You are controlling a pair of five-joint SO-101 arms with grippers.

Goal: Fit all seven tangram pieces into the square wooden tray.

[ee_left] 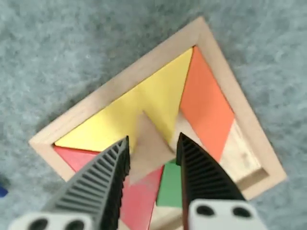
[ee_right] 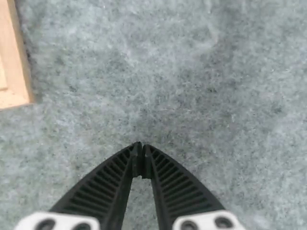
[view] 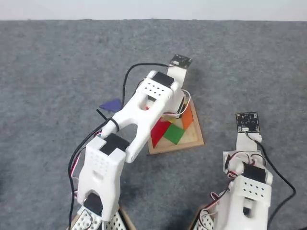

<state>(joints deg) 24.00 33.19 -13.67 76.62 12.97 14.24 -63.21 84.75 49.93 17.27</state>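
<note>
Plainly, the job stands partway through the filling step; the square wooden tray (view: 177,145) sits near the centre of the high view on the grey worktop (view: 57,57), and a yellow piece (ee_left: 144,100), an orange piece (ee_left: 206,105), a red piece (ee_left: 139,196) and a green piece (ee_left: 169,184) already lie inside it. A loose plain-wood triangular piece lies at the middle of the tray, overlapping the yellow piece, and bare wood shows in a strip along the rim beside the orange piece, so there are slots yet to fill. The left claw (ee_left: 153,139) hangs directly over that triangular piece, its jaws spread, with the piece between them just being let go; the right claw (ee_right: 142,145) is pressed closed and empty over bare worktop, just off a corner of the tray, its arm at the lower right of the high view. A blue piece (view: 111,104) lies loose on the worktop, left of the tray in the high view. The next move, as I judge it, calls for fetching that blue piece, turning it to match an open slot and lowering it flat; whether its shape suits that slot cannot be told from here.
</note>
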